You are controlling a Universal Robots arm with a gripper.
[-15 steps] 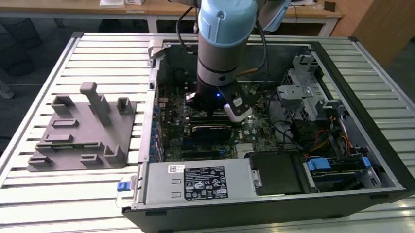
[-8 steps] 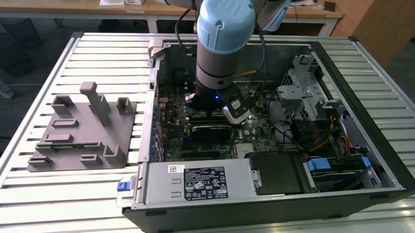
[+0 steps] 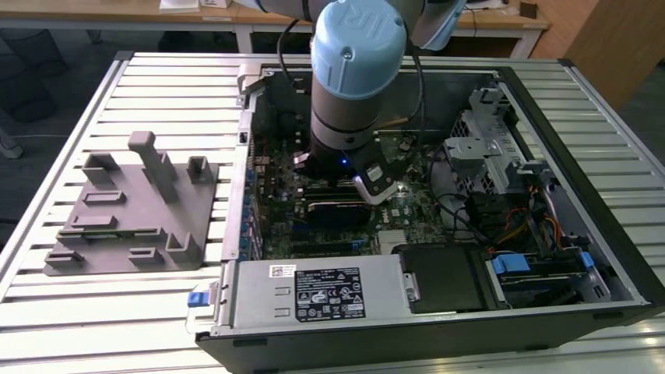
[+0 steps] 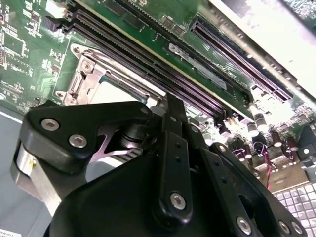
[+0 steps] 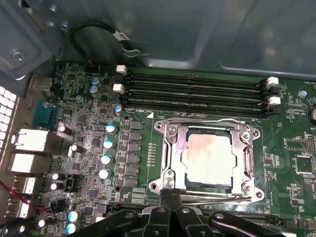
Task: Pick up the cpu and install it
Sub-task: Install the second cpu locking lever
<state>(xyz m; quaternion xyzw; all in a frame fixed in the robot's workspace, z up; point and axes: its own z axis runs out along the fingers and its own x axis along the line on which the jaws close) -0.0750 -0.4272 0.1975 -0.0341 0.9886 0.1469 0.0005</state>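
The cpu [image 5: 207, 159] is a flat square chip with a silvery-beige top. It lies flat inside the metal socket frame [image 5: 170, 148] on the green motherboard, in the first wrist view. My gripper [image 5: 170, 196] hangs just beside the socket's edge, its black fingers pressed together with nothing between them. In the second wrist view the gripper [image 4: 170, 106] and its black linkages cover part of the socket frame [image 4: 91, 74]. In the exterior view the arm [image 3: 353, 86] reaches down into the open computer case, with the gripper's body [image 3: 374, 183] low over the board.
Memory slots [image 5: 192, 94] run along one side of the socket, close to the grey case wall [image 5: 197, 29]. The case also holds a power supply [image 3: 311, 292] and a drive cage [image 3: 488, 152]. A grey fixture [image 3: 130, 210] with upright posts stands on the slatted table at the exterior view's left.
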